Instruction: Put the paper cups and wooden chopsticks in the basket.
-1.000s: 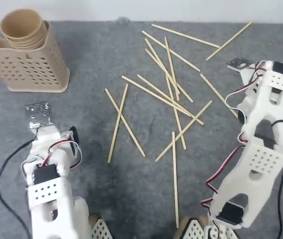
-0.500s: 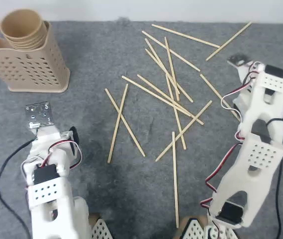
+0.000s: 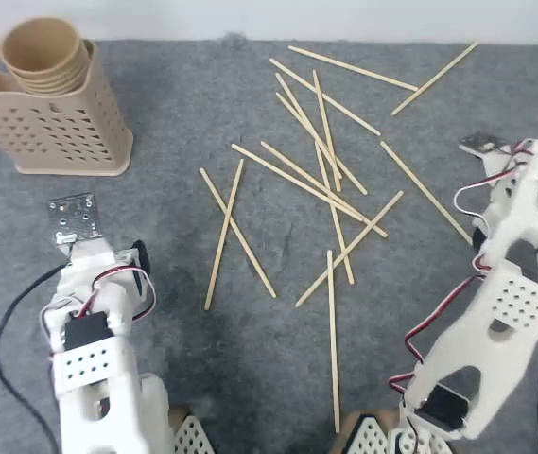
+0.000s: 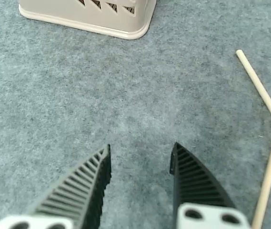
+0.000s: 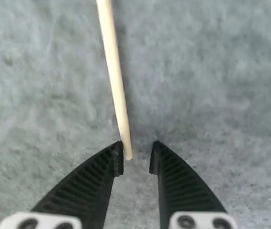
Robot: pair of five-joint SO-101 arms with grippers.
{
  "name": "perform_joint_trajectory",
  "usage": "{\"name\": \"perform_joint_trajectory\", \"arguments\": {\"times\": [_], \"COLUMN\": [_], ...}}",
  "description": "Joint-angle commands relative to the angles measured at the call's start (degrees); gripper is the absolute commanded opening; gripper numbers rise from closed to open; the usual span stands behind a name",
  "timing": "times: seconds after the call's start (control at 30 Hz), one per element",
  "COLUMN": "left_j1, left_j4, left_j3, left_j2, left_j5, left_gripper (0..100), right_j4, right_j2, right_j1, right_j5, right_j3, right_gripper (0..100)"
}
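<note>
Straddling the near end of one chopstick (image 5: 112, 71), the right end effector (image 5: 136, 155) stands narrowly parted, pinching nothing. The stick looks light, stiff and prone to rolling; a hold nearer its middle should carry it level. The left end effector (image 4: 140, 167) hangs spread above bare mat (image 4: 54, 95). Wrist views give tip alignment; the high view gives the scattered chopsticks (image 3: 316, 180) and, farthest, the basket (image 3: 51, 132) with paper cups (image 3: 46, 52) stacked inside.

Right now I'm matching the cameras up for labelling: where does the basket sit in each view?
High view: basket at the far left, paper cups stacked inside.
Left wrist view: the basket, its lower edge, beyond the open left gripper.
Right wrist view: instead, a chopstick end at the open right gripper.
Shared landmark: the grey mat.
</note>
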Motion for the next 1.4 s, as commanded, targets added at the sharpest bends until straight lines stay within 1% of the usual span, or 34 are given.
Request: {"name": "perform_joint_trajectory", "arguments": {"times": [0.0, 0.07, 0.1, 0.17, 0.23, 0.5, 0.67, 0.77, 0.87, 1.13, 1.23, 1.3, 1.37], "left_j1": [-0.3, -0.3, -0.3, -0.3, -0.4, -0.4, -0.4, -0.4, -0.4, -0.4, -0.4, -0.4, -0.4], "left_j4": [-1.0, -1.0, -1.0, -1.0, -1.0, -1.0, -1.0, -1.1, -1.1, -1.1, -1.1, -1.1, -1.1], "left_j3": [-0.7, -0.7, -0.7, -0.7, -0.7, -0.7, -0.7, -0.7, -0.7, -0.7, -0.7, -0.7, -0.7], "left_j2": [-1.2, -1.2, -1.2, -1.2, -1.2, -1.2, -1.2, -1.2, -1.2, -1.2, -1.2, -1.2, -1.2], "left_j5": [-0.5, -0.5, -0.5, -0.5, -0.5, -0.5, -0.5, -0.5, -0.5, -0.5, -0.5, -0.5, -0.5], "left_gripper": [20, 20, 20, 20, 20, 20, 20, 20, 20, 20, 20, 20, 20], "right_j4": [0.8, 0.4, 0.3, 0.3, 0.3, 0.8, 1.3, 3.8, 4.7, 4.8, 4.8, 4.2, 4.2], "right_j2": [0.8, 2.0, 2.2, 2.8, 2.8, -1.2, -6.7, -8.9, -9.6, -12.3, -12.1, -10.9, -9.3], "right_j1": [2.7, 2.8, 2.8, 2.6, 2.3, 2.3, 4.4, 5.2, 5.8, 10.6, 10.9, 10.8, 10.2], "right_j5": [1.0, 1.0, 1.0, 1.0, 1.0, 0.5, -1.4, -1.1, -1.1, -1.5, -1.5, -1.5, -1.5], "right_j3": [-1.5, -1.6, -1.7, -1.8, -1.8, -3.1, -3.1, -3.1, -3.1, -3.1, -2.6, -1.6, -1.6], "right_gripper": [8.7, 1.7, 0.0, 2.1, 0.6, 0.8, 0.8, 0.8, 0.8, 0.8, 0.9, 3.7, 13.2]}}
